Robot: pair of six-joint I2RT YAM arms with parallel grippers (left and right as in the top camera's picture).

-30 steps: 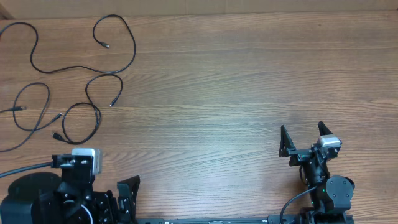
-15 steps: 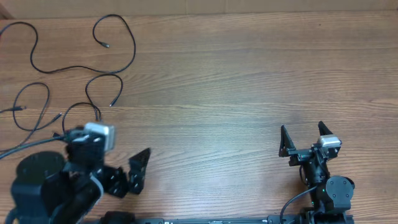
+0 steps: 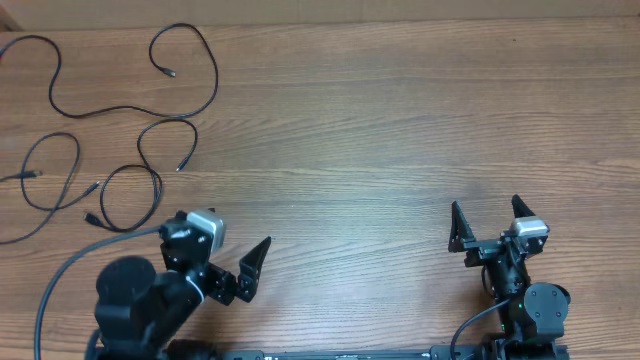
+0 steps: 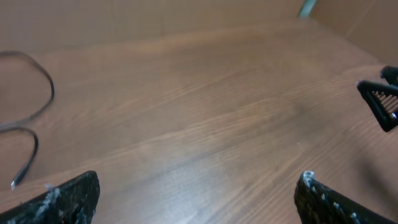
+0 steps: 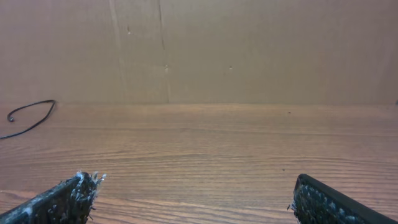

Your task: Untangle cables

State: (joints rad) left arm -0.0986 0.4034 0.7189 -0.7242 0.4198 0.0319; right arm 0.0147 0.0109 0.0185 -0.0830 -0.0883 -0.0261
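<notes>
L gripper (image 3: pixel 240 275) hung high at the near-left of the table (image 3: pixel 380 130), angled toward the R side. Its jaws were spread wide w/ nothing btwn them; the wrist view showed only bare wood btwn its fingers (image 4: pixel 68 199). R gripper (image 3: pixel 486 212) sat at the near-right edge, pointing straight out from its base. Its jaws were also spread wide and held nothing, w/ bare wood ahead and a plain brown wall (image 5: pixel 249 50) at the back.

The cables (image 3: pixel 160 188) lay in the far-left corner, well apart from both grippers. They were flat on the wood as loose curls, not bunched in one knot. A long cord (image 3: pixel 51 85) came in from the left edge, dipped, swept round and ended in a small plug (image 3: pixel 172 73) inside its own loop. Below it, another cord bent once, then made a round loop, the bit nearest the L gripper. A third looped by the left edge; couldn't tell if it touched the round loop. L wrist view caught a curved stretch of cord at its left side; R wrist view caught one far off at left.
</notes>
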